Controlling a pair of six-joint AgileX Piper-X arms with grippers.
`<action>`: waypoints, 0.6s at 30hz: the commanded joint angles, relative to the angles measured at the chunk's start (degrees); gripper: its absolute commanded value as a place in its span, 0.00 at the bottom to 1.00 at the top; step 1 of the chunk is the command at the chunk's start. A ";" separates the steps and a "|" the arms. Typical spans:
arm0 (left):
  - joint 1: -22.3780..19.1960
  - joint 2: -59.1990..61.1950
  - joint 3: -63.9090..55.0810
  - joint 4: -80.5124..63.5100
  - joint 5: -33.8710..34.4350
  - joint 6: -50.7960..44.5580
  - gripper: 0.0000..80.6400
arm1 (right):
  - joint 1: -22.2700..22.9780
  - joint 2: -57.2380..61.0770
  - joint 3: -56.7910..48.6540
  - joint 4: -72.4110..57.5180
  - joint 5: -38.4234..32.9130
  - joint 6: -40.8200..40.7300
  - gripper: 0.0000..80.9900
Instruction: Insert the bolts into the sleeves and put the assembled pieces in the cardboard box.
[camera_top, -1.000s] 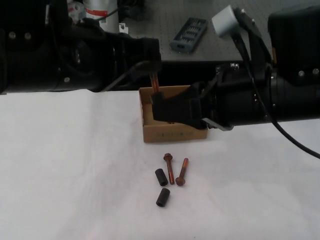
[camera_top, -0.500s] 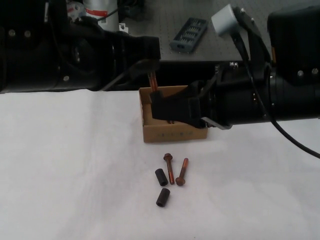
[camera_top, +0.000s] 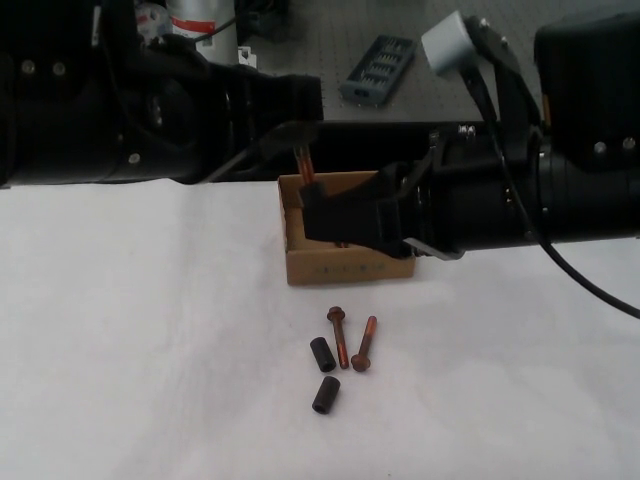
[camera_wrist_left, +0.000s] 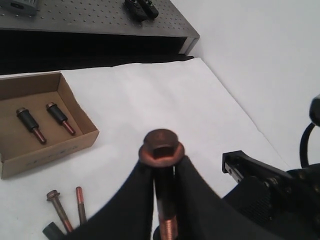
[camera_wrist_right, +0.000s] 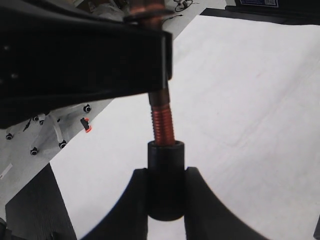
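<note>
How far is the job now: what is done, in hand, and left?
Done: two assembled pieces lie in the cardboard box. In hand: the left gripper holds a bolt, its threaded end at the mouth of the sleeve in the right gripper. Left: two loose bolts and two loose sleeves on the cloth.

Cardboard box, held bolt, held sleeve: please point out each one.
cardboard box (camera_wrist_left: 50, 154), left wrist view, front wall.
held bolt (camera_wrist_left: 162, 145), left wrist view, hexagonal head.
held sleeve (camera_wrist_right: 165, 176), right wrist view, side wall.

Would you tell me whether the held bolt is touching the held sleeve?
Touching: the right wrist view shows the bolt with its threaded end entering the top of the sleeve.
</note>
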 joint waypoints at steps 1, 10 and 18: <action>0.95 -0.20 0.43 5.98 -6.84 2.46 0.01 | -1.24 -2.70 -0.75 -3.59 1.33 -0.79 0.03; 0.95 -0.20 0.43 5.96 -7.23 2.46 0.01 | -1.10 -3.17 -0.75 -3.59 1.33 -0.76 0.03; 0.95 -0.20 0.43 5.96 -9.05 1.29 0.01 | -1.10 -3.72 -0.75 -3.59 1.76 -1.34 0.03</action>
